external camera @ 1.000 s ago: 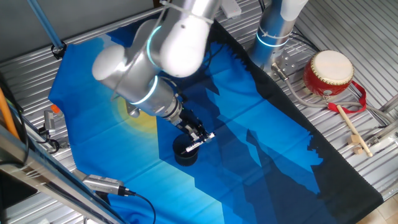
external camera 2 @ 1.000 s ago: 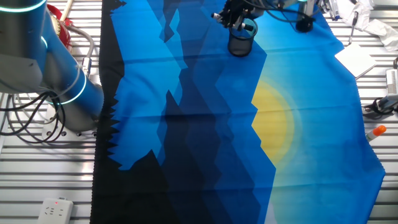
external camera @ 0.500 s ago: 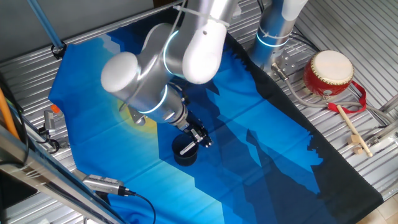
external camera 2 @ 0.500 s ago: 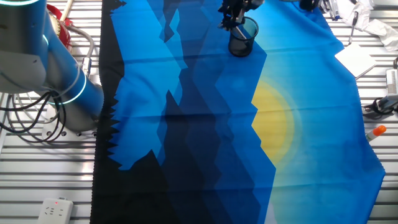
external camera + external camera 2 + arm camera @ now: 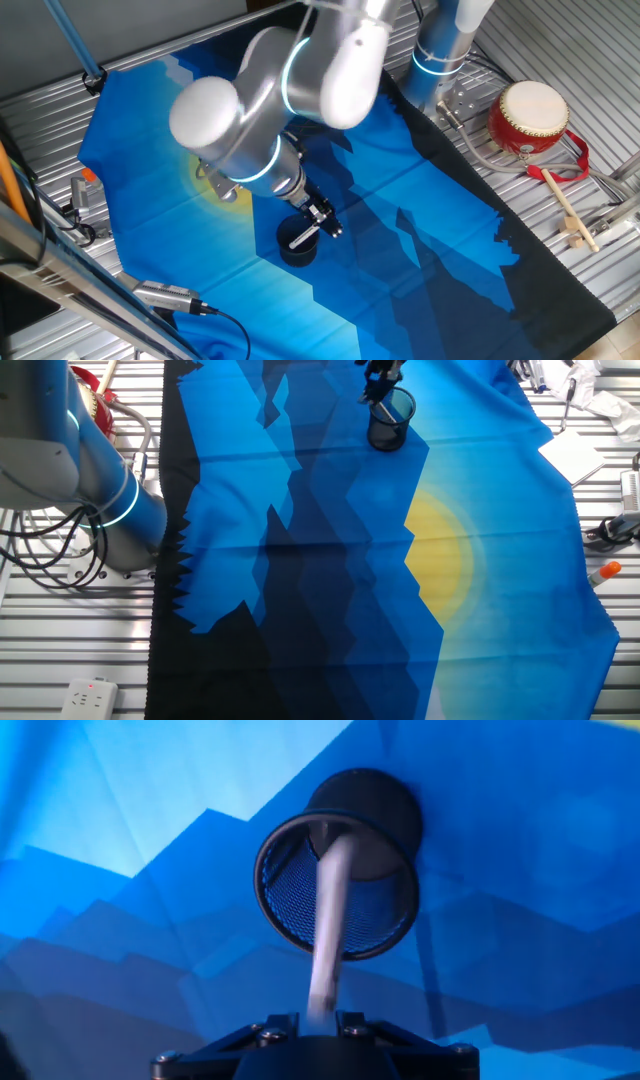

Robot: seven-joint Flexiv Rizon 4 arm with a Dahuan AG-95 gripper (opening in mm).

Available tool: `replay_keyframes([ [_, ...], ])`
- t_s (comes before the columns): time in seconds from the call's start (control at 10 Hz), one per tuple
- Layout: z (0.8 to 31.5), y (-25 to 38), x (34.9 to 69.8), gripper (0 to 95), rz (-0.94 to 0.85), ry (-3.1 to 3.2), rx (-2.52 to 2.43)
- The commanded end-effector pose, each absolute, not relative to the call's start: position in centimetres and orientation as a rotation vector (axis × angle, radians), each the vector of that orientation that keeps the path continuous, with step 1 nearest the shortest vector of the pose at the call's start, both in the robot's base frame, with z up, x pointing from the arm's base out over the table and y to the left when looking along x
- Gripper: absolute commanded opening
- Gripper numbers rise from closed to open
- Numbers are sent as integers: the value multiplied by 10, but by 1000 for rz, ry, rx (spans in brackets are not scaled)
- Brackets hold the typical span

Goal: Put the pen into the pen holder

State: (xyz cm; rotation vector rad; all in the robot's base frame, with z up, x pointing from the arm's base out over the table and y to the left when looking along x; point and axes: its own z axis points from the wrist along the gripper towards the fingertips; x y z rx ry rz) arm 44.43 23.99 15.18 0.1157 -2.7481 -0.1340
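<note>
The pen holder [image 5: 297, 249] is a dark mesh cup standing on the blue cloth near its middle. It also shows at the top of the other fixed view [image 5: 389, 422] and in the hand view [image 5: 385, 916]. My gripper [image 5: 326, 222] hangs just above the cup's right rim. It is shut on the pen [image 5: 303, 238], a thin white stick. In the hand view the pen [image 5: 328, 920] runs from between my fingertips [image 5: 318, 1016] down into the cup's mouth. Its lower end is inside the cup. Its cap end is hidden.
A red-and-cream drum [image 5: 528, 115] and a wooden drumstick [image 5: 565, 206] lie off the cloth at the right. The arm's base [image 5: 440, 50] stands at the back. An orange marker [image 5: 604, 571] and white papers [image 5: 575, 455] lie by the cloth's edge.
The pen lay flatter over the cup a second ago and now points down into it. The arm's upper links have swung up and right; the gripper stayed over the cup.
</note>
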Motion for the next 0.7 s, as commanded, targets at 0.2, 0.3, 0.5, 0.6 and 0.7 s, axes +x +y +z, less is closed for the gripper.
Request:
replay_keyframes([
  [0.2,154,216,507,190,-30,-2814,225],
  [0.3,150,212,515,190,-32,-2823,243],
  [0.5,143,207,534,0,-33,-2869,258],
  [0.6,143,208,545,0,-26,-2875,254],
  [0.7,143,209,546,0,-24,-2877,234],
])
